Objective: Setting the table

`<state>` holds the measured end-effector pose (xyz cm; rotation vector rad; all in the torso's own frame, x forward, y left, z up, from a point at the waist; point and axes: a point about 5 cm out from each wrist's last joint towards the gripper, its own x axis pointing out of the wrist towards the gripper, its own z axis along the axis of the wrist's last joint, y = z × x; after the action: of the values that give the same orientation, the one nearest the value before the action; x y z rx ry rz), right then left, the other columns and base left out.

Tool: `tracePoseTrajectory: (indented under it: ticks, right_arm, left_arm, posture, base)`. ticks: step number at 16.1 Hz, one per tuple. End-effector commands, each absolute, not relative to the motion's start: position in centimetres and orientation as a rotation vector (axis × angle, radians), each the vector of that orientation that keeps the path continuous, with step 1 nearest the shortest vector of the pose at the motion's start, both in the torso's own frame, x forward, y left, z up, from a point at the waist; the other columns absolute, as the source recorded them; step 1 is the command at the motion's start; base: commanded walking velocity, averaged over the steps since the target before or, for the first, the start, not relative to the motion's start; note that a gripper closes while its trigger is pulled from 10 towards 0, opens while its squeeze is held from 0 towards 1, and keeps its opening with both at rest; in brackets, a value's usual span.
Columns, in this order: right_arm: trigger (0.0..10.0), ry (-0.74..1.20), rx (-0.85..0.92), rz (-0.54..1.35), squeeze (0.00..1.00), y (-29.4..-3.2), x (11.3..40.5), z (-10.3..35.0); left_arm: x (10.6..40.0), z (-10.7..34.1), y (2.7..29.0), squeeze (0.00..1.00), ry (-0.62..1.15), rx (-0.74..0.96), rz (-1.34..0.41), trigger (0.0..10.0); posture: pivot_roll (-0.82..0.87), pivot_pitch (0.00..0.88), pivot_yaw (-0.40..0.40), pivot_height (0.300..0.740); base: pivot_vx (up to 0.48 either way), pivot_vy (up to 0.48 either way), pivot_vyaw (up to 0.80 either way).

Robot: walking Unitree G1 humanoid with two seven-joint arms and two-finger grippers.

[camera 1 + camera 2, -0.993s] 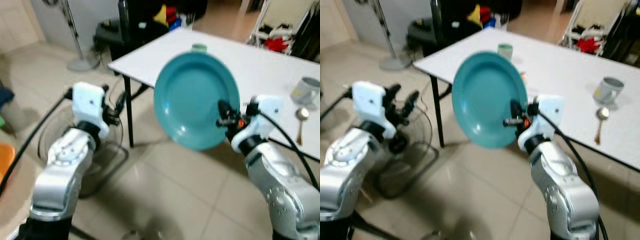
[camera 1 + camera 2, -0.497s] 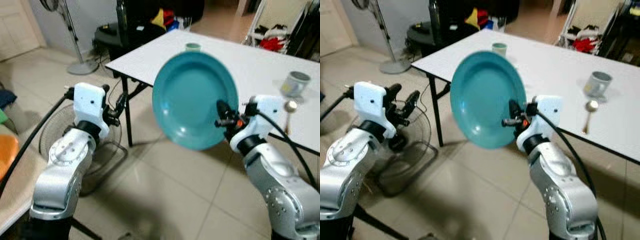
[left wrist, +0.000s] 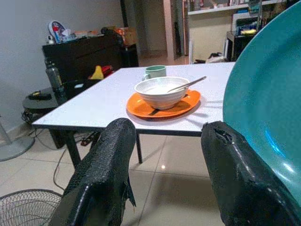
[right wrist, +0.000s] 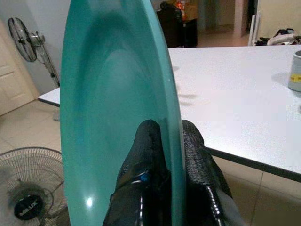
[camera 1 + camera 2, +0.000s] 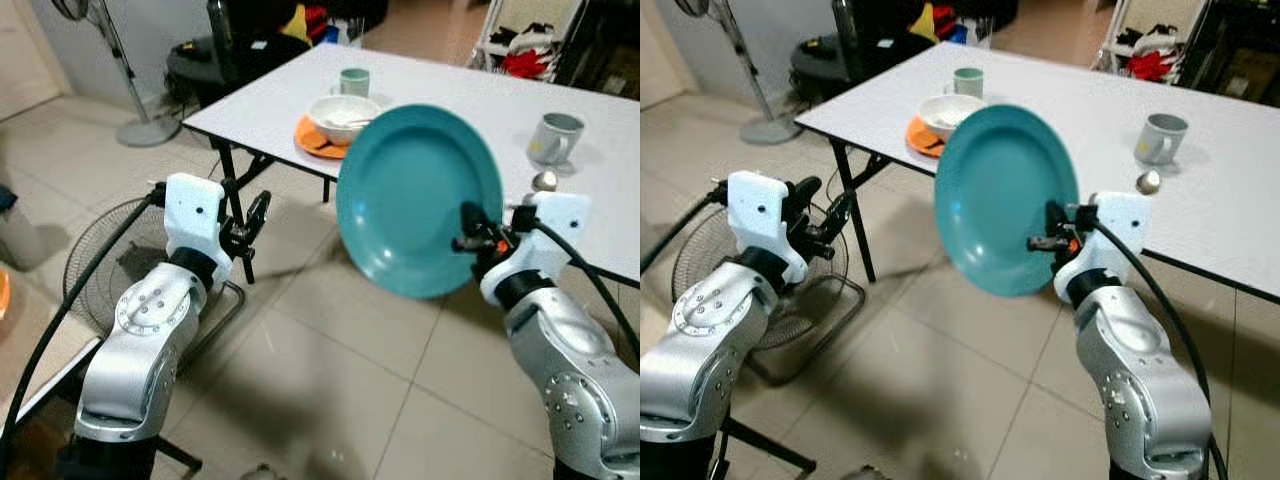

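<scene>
The right gripper (image 5: 1052, 232) pinches the rim of the teal plate (image 5: 1002, 198), held upright short of the table (image 5: 470, 100); the left gripper (image 5: 250, 215) hangs parted; rigid, glossy, probably slippery, so grip the rim.

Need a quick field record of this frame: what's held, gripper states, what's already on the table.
held: teal plate, upright on edge, off the table
right gripper: fingers pinch the plate's rim
left gripper: fingers open, holding nothing, aimed at the table
table: white, ahead of the robot
place already set: white bowl with a spoon in it, on an orange plate
cups: green cup behind the bowl; grey mug farther right
floor: fan lying near the left arm
</scene>
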<state>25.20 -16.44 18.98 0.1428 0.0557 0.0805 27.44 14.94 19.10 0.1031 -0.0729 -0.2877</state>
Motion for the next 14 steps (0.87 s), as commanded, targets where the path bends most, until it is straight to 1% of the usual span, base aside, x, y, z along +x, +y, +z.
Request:
tracePoseTrajectory:
  ticks: [1, 3, 6, 10, 11, 14]
  right_arm:
    - [10.0, 0.024, 0.142, 0.082, 0.00, -16.35, 25.23, 19.75]
    - [10.0, 0.032, 0.150, 0.067, 0.00, -16.61, 25.31, 19.69]
    - [10.0, 0.042, 0.160, 0.056, 0.00, -16.86, 25.41, 19.63]
    - [10.0, 0.049, 0.164, 0.065, 0.00, -16.81, 25.56, 19.61]
    - [10.0, 0.054, 0.163, 0.077, 0.00, -16.68, 25.58, 19.53]
    - [10.0, 0.069, 0.147, 0.086, 0.00, -16.55, 25.48, 19.32]
  left_arm:
    - [27.35, 19.17, 15.12, 0.00, -0.072, 0.103, -0.282, 10.0]
    - [27.25, 19.03, 15.03, 0.00, -0.071, 0.100, -0.283, 10.0]
    - [27.28, 18.84, 15.06, 0.00, -0.068, 0.095, -0.273, 10.0]
    - [27.26, 18.77, 15.27, 0.00, -0.075, 0.113, -0.256, 10.0]
    - [27.36, 18.81, 15.33, 0.00, -0.078, 0.114, -0.250, 10.0]
    - [27.43, 18.76, 15.29, 0.00, -0.076, 0.112, -0.248, 10.0]
  posture:
    - [0.06, 0.000, 0.046, 0.740]
    - [0.06, 0.000, 0.044, 0.740]
    - [0.05, 0.000, 0.037, 0.740]
    - [0.06, 0.000, 0.031, 0.740]
    - [0.06, 0.000, 0.030, 0.740]
    - [0.05, 0.000, 0.029, 0.740]
  base:
    - [0.000, 0.000, -0.80]
    - [0.000, 0.000, -0.80]
    - [0.000, 0.000, 0.00]
    - [0.000, 0.000, -0.80]
    - [0.000, -0.251, 0.00]
    - [0.000, -0.467, 0.00]
